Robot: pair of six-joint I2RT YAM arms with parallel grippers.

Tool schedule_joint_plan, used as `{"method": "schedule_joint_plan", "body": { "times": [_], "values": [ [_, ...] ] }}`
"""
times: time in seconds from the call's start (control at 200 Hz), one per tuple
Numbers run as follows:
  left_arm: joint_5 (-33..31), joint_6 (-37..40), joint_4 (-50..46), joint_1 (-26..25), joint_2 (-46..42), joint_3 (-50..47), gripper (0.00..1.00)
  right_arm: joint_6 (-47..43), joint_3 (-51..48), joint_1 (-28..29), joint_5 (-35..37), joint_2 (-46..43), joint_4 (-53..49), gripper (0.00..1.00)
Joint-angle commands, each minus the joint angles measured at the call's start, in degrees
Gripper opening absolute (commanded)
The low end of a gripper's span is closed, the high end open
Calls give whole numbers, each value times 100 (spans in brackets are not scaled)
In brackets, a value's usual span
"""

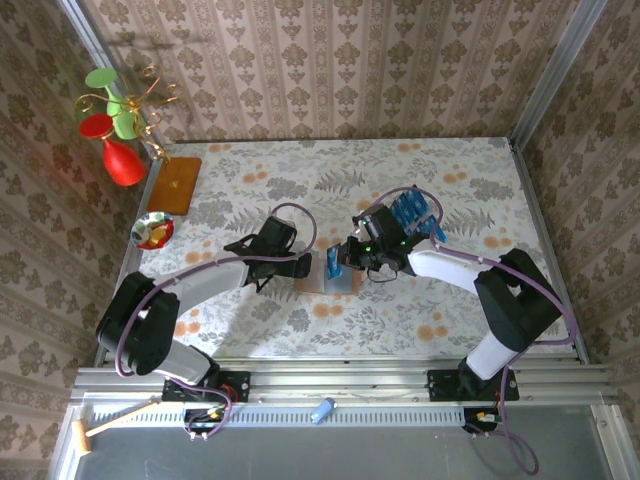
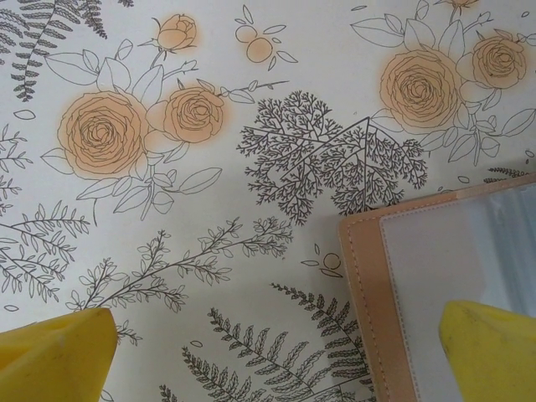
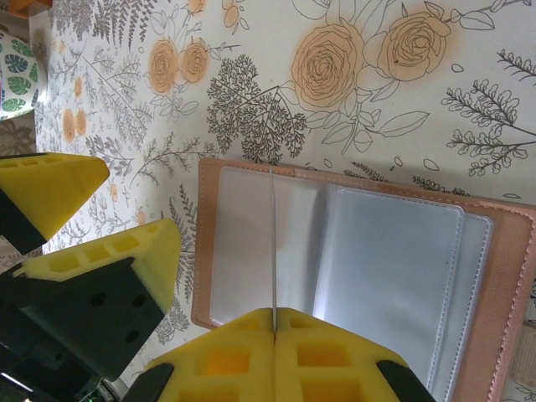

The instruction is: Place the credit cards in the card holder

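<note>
Near rail: a small blue object (image 1: 322, 410) lies on the metal rail in front of the counter (image 1: 450, 330), between the two arm bases.

Left gripper (image 2: 276, 335): the fingers are wide apart and hold nothing. Its own camera shows one yellow finger (image 2: 490, 352) over a clear pocket at the wallet's corner and the other over bare flowered counter. Whether either touches, I cannot tell. The top view places it just left of the wallet.

Right gripper (image 3: 274, 322): the fingers are pressed together, clamped on one credit card (image 1: 333, 264). Its own camera gives the card edge-on, a thin upright line above the clear pockets. The top view gives its blue face instead. Whether the lower edge has entered a pocket cannot be told.

Wallet (image 3: 394, 276): it lies open and flat at the middle of the counter, between the two grippers. The right wrist camera shows its brown rim and clear pockets.

Loose cards (image 1: 408, 210): a fan of blue cards lies beyond the right wrist toward the far edge, partly hidden by the arm.

Bowl (image 1: 153, 231): a small bowl sits at the left edge.

Board (image 1: 178, 185): a wooden board lies farther along the left edge, near the far-left corner.

Ornament (image 1: 115, 125): a red and green piece hangs past that corner.
</note>
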Motion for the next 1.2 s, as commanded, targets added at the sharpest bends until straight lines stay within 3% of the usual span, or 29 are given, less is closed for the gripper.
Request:
{"method": "schedule_joint_plan", "body": {
  "times": [0.0, 0.49, 1.195],
  "values": [
    [-65, 115, 3, -14, 4, -13, 100, -70, 72, 32, 74, 117, -57, 0],
    [138, 156, 171, -64, 138, -30, 100, -25, 76, 41, 68, 330, 23, 0],
    [-145, 28, 222, -125, 441, -417, 100, -17, -414, -104, 62, 380, 318, 0]
  ]
}}
